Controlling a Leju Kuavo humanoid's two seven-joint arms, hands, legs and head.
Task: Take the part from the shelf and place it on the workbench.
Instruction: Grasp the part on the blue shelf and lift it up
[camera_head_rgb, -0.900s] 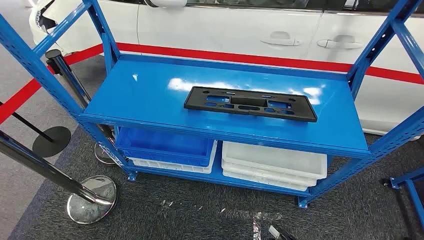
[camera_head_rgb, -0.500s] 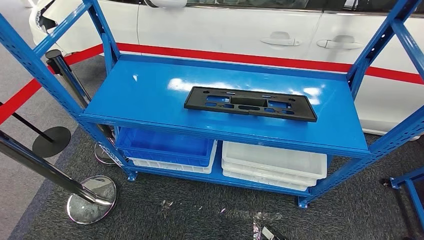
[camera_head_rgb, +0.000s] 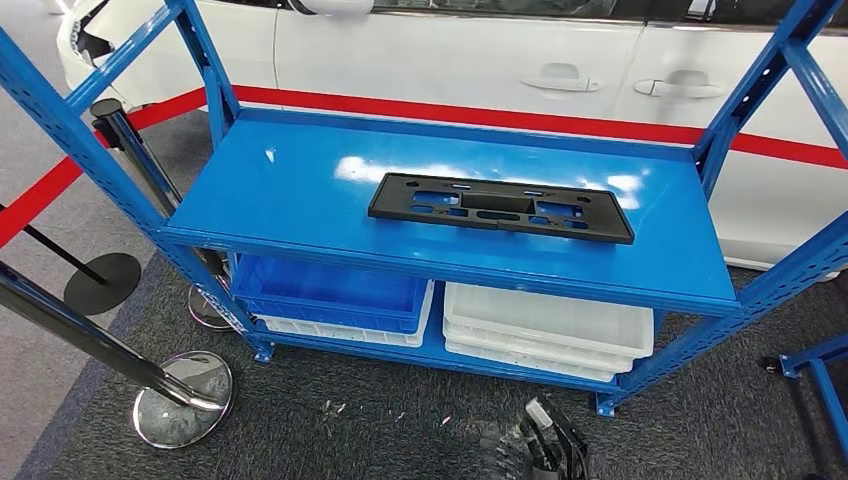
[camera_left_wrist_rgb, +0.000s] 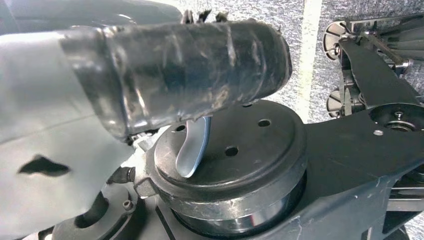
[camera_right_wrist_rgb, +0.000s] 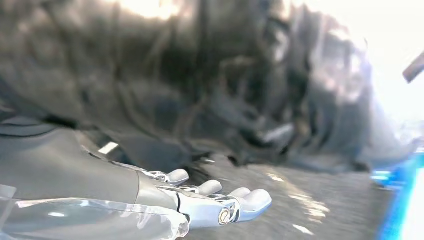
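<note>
The flat black plastic plate-holder part (camera_head_rgb: 501, 207), long and rectangular with cut-outs, lies on the top board of the blue steel shelf (camera_head_rgb: 300, 180), right of the middle, its long axis running side to side across the robot's front. The right hand (camera_head_rgb: 545, 450) shows low at the bottom edge of the head view, almost straight below the part and well apart from it; in its wrist view the right hand (camera_right_wrist_rgb: 210, 202) is spread and holds nothing. The left hand (camera_left_wrist_rgb: 185, 80) hangs by the body, and its fingers cannot be made out. The right arm looks the nearer for the reach.
</note>
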